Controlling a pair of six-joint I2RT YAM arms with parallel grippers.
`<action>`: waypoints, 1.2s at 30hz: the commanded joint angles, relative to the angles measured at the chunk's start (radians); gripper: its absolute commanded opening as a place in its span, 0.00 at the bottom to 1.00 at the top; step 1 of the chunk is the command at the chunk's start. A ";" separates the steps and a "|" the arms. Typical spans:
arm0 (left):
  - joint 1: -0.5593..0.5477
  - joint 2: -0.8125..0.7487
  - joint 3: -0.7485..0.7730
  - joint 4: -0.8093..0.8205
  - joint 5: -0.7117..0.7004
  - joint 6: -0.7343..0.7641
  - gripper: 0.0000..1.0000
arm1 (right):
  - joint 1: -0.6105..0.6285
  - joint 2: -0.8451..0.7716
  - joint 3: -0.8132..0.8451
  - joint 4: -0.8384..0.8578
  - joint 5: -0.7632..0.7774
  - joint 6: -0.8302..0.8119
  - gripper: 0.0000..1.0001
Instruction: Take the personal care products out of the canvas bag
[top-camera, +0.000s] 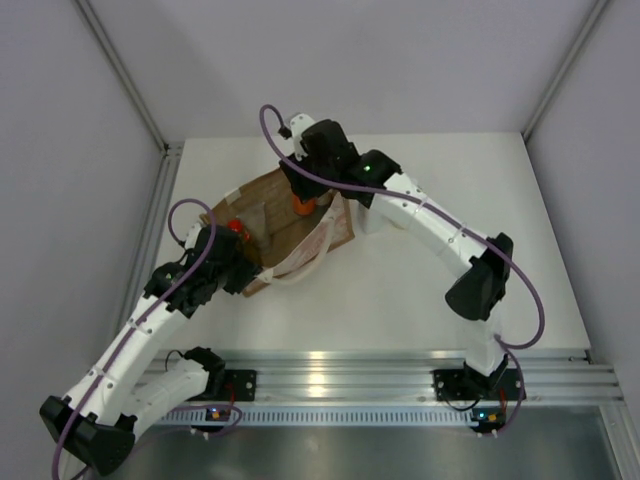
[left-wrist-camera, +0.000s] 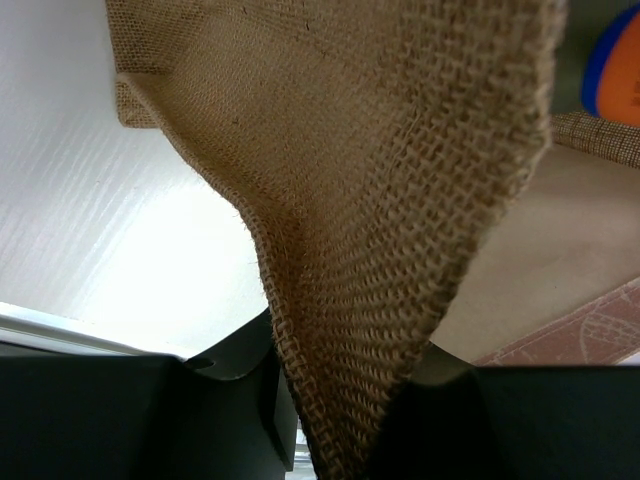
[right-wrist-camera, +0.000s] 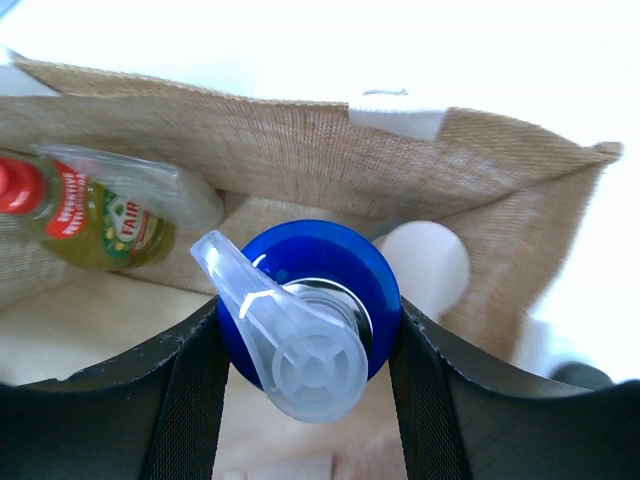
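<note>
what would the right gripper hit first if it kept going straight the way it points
The blue pump bottle already between the right gripper's fingers; past it, probably the canvas bag's floor, though depth is unclear.

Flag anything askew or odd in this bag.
The yellow bottle with the red cap lies tipped over against the bag's wall. The left gripper pinches the bag's edge, pulling it out of shape.
</note>
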 joint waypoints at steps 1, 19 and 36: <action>-0.002 -0.010 0.006 0.013 -0.008 -0.011 0.31 | -0.001 -0.162 0.120 0.025 0.008 -0.007 0.00; 0.000 -0.010 0.005 0.014 0.009 -0.017 0.31 | -0.238 -0.415 0.071 -0.032 0.160 -0.007 0.00; -0.002 -0.030 0.005 0.014 0.032 -0.008 0.31 | -0.653 -0.582 -0.579 0.359 0.118 0.074 0.00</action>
